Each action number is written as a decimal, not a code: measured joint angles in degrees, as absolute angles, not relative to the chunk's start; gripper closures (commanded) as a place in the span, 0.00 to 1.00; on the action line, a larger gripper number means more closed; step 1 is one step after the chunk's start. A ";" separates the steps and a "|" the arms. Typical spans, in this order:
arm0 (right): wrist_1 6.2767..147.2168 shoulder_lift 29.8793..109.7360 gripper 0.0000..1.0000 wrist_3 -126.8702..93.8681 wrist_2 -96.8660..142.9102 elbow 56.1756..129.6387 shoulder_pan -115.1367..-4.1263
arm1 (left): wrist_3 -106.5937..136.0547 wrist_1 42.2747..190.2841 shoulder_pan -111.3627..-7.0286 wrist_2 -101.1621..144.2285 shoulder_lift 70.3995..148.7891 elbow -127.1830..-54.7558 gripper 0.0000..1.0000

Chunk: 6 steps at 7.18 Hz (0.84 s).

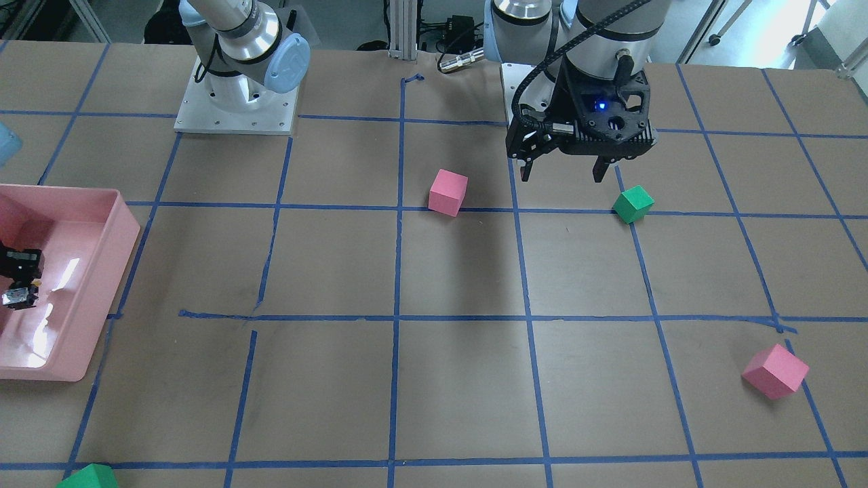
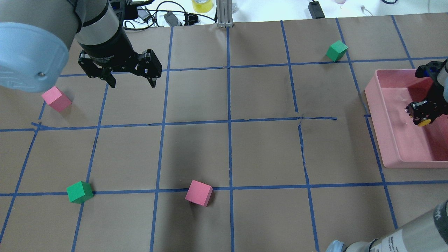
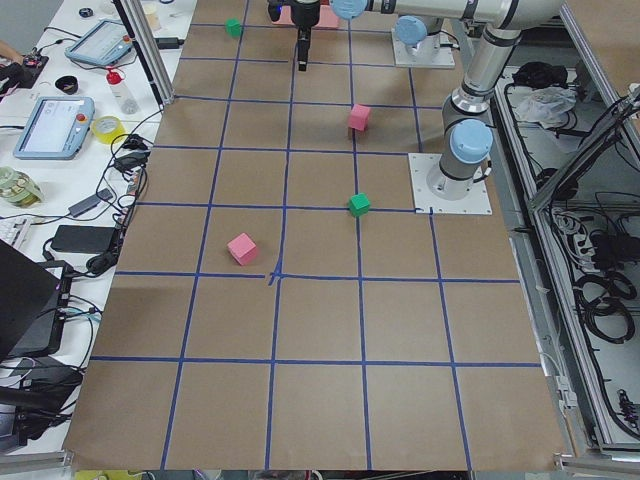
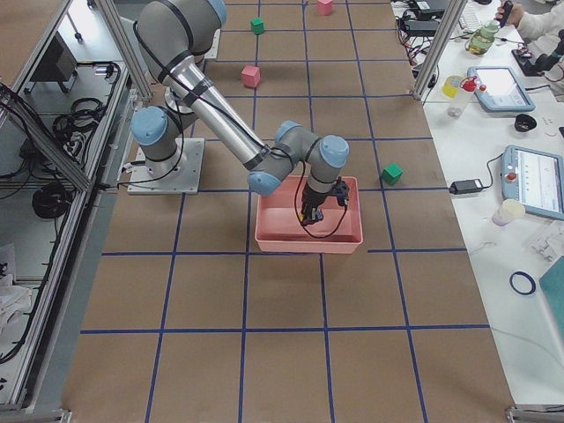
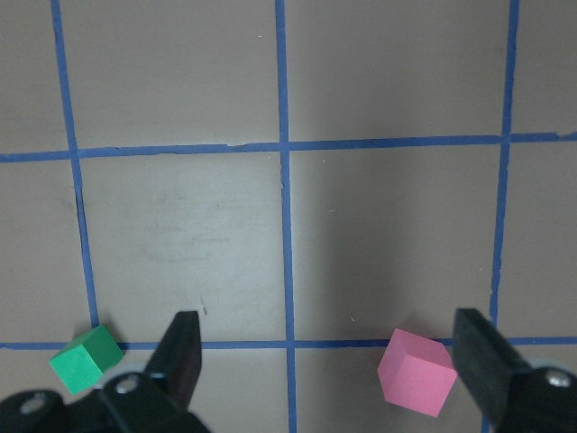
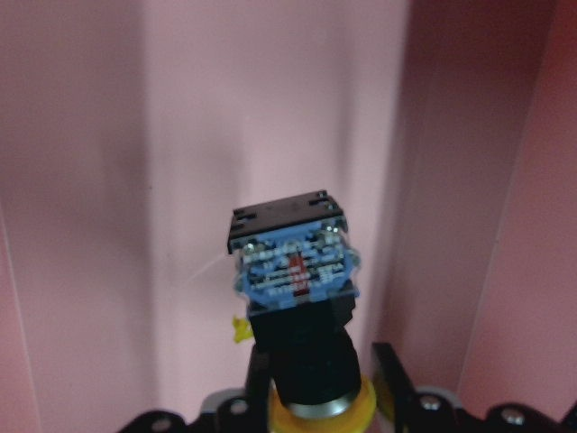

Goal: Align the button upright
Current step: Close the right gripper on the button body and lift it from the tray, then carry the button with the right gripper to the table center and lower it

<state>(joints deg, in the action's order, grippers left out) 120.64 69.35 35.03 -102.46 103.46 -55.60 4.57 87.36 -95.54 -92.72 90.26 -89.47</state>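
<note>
The button has a yellow cap, a black body and a blue-grey block base. My right gripper is shut on its black body, cap toward the wrist and base pointing away. It holds the button inside the pink tray, where the yellow cap shows under the gripper. The front-facing view shows the same gripper in the tray. My left gripper is open and empty above the bare table, also seen in its wrist view.
Pink cubes and green cubes lie scattered on the brown table with its blue tape grid. A green cube and a pink cube lie below the left gripper's fingers.
</note>
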 measured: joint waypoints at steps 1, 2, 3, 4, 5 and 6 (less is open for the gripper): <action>118.90 71.49 1.00 34.11 -102.36 102.81 -56.16 | 4.57 87.36 -95.54 -92.72 90.26 -89.47 0.00; 116.60 73.12 1.00 32.66 -102.31 101.47 -57.50 | 4.57 87.36 -95.54 -92.72 90.26 -89.47 0.00; 112.72 74.58 1.00 30.06 -102.31 99.01 -59.78 | 4.57 87.34 -95.54 -92.72 90.26 -89.47 0.00; 108.57 75.70 1.00 27.66 -102.19 95.95 -62.57 | 4.57 87.30 -95.54 -92.72 90.26 -89.47 0.00; 106.07 76.20 1.00 25.18 -101.33 93.49 -65.99 | 4.57 87.28 -95.54 -92.72 90.26 -89.47 0.00; 105.17 76.23 1.00 21.16 -99.89 91.91 -70.09 | 4.57 87.28 -95.54 -92.72 90.26 -89.47 0.00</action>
<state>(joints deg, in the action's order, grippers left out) 105.17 76.23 21.16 -99.89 91.91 -70.09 4.57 87.28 -95.54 -92.72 90.26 -89.47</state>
